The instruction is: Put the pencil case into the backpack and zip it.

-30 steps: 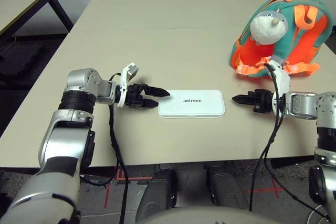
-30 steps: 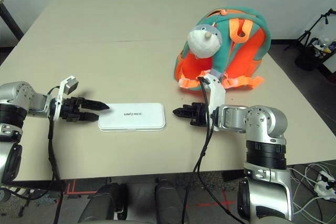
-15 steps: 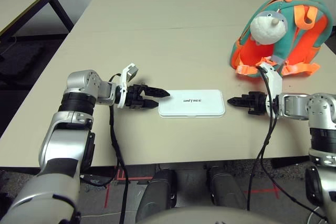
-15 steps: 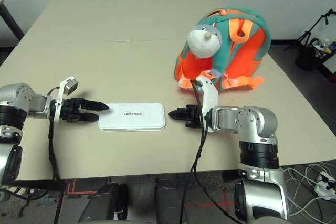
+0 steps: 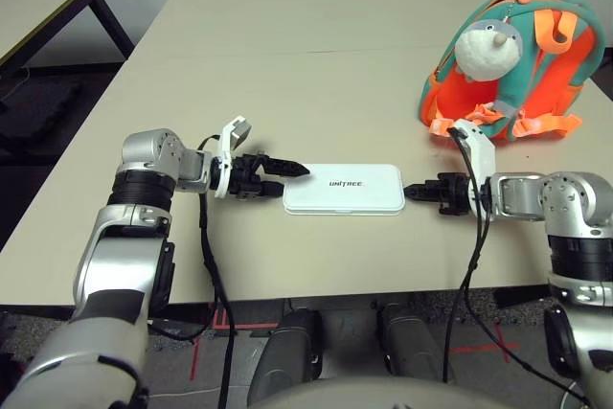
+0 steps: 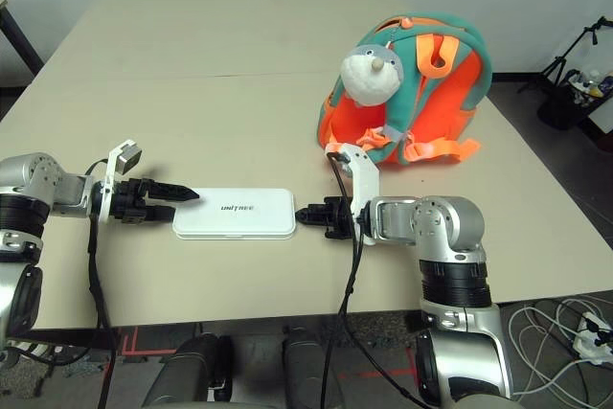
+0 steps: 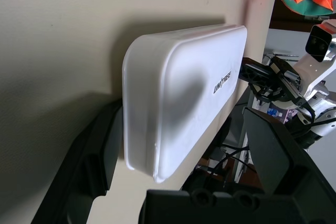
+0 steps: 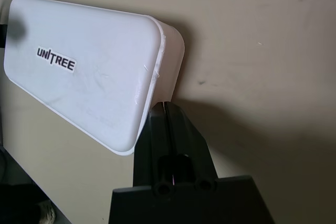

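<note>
A flat, glossy white rounded-corner pencil case [image 5: 342, 189] lies centre frame on the matte beige tabletop [image 5: 287, 64]. Left gripper [image 5: 283, 175] jaws wide; right gripper [image 5: 412, 192] jaws pressed together at its end. Soft teal-orange backpack [image 5: 517, 64] upper right.

Beige table [image 5: 287, 74], seam line running across its far half. On it: flat white pencil case [image 5: 342, 189] near the front edge, lettering up; teal/orange backpack [image 5: 522, 64] at far right w/ plush toy [image 5: 488, 50] on it, well apart from case.
</note>
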`<move>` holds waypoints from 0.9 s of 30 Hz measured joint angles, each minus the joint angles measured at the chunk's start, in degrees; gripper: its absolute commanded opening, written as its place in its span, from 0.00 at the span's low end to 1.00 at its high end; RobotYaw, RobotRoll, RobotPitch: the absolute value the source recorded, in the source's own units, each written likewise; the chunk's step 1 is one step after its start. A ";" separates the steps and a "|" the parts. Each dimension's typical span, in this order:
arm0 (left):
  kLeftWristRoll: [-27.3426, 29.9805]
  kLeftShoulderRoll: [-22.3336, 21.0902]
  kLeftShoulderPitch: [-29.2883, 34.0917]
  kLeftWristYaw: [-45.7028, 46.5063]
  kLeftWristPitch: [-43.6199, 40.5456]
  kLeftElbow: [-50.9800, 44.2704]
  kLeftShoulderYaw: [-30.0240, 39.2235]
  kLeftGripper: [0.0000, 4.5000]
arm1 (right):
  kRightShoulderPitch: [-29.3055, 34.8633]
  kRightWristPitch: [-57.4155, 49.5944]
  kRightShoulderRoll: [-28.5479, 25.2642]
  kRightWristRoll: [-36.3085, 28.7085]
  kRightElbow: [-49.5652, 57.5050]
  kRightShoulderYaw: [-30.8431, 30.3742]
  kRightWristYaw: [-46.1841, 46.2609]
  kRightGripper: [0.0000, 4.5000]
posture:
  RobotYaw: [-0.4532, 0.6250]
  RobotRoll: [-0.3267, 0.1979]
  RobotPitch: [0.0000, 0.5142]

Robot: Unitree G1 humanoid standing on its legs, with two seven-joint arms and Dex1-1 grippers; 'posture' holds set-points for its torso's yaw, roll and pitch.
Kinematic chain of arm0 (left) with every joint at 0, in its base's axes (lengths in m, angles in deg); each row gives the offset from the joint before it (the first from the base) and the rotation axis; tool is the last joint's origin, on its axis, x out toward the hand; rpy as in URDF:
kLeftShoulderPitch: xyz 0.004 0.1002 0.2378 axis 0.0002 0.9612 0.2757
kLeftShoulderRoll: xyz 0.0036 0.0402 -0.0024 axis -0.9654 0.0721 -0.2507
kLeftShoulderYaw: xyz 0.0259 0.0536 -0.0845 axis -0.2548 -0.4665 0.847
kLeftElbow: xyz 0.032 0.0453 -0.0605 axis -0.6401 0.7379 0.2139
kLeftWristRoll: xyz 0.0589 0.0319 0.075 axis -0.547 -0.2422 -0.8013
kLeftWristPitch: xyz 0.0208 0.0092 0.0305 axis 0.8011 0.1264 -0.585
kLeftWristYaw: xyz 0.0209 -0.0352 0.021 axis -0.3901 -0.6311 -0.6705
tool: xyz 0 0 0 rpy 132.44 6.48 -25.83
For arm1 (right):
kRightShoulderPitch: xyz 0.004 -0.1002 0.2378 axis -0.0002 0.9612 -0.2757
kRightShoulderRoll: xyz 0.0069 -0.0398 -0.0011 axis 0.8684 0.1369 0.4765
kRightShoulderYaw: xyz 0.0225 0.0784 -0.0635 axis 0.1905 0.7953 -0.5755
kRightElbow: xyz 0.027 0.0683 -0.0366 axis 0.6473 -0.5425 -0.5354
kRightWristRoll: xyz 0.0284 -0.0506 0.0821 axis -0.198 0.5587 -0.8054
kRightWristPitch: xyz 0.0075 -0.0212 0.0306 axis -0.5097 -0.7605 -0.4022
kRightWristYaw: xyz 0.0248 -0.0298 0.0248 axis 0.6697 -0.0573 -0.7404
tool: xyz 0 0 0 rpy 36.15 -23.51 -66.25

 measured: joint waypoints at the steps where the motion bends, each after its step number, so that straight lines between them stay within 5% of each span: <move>1: -0.02 -0.02 0.08 -0.11 0.01 -0.06 0.00 1.00 | -0.30 0.01 0.30 0.29 -0.06 -0.16 0.00 0.00 | 0.32 0.62 0.22; 10: -0.37 -0.09 0.91 -0.69 0.17 -1.32 -0.13 1.00 | -2.29 0.72 2.06 1.41 -0.34 -0.75 -0.67 0.00 | 0.32 0.62 0.22; 20: 1.23 -1.72 2.58 -3.75 -2.28 -4.39 -0.89 0.44 | -2.86 0.79 2.55 3.31 -1.44 -1.02 -1.01 0.00 | 0.32 0.62 0.22; 27: 3.90 -3.17 3.97 -6.64 -2.07 -8.76 -1.25 0.32 | -2.88 1.98 2.99 4.06 -2.07 -1.01 -1.28 0.00 | 0.32 0.62 0.21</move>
